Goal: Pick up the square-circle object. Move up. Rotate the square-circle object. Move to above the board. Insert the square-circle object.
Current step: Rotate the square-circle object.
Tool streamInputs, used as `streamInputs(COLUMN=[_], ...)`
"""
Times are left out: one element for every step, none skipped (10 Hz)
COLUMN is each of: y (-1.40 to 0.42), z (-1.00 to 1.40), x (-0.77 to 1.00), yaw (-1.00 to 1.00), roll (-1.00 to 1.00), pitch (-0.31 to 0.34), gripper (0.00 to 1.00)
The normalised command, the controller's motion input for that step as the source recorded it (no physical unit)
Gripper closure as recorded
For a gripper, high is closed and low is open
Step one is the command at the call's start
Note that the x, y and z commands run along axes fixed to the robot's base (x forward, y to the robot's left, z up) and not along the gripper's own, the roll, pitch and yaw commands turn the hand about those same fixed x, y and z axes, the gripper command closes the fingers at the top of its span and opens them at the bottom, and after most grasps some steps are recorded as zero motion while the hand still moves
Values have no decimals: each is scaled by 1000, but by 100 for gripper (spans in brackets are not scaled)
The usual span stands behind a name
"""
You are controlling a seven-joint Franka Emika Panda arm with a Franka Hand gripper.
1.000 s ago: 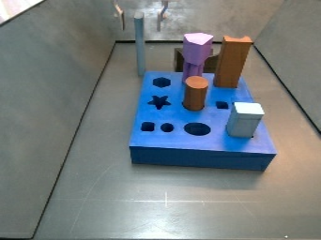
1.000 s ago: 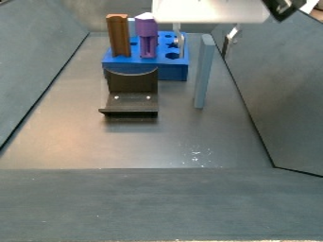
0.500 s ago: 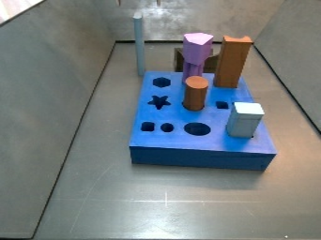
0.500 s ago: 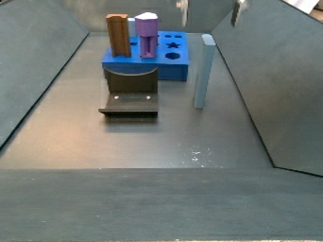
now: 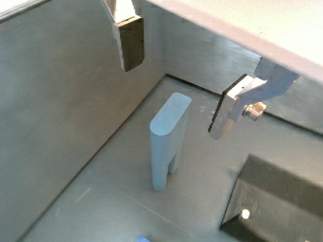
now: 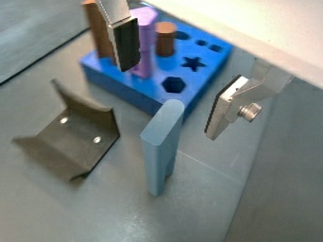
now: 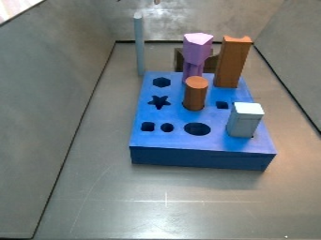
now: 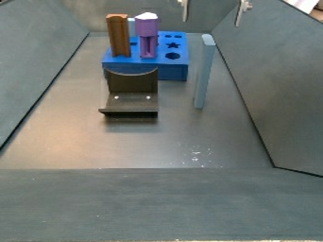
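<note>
fixture: on the floor, off to one side of the gripper, just beside the board
board: bright blue, past the gripper's fingers, pegs standing in it
square-circle object: upright on the floor, below the gripper, untouched
gripper: above the peg, fingers spread wide, holding nothing
</note>
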Motion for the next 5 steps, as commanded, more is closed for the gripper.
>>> streamInputs(y=[6,7,7,7,8], z=[-27,-25,-24,-23,-23], x=[27,28,28,28,28], yaw=[-1000,-1000,-1000,-1000,-1000], roll=[-8,-8,-9,-9,-10], pitch=[10,10,11,11,12], gripper=[0,0,0,0,0])
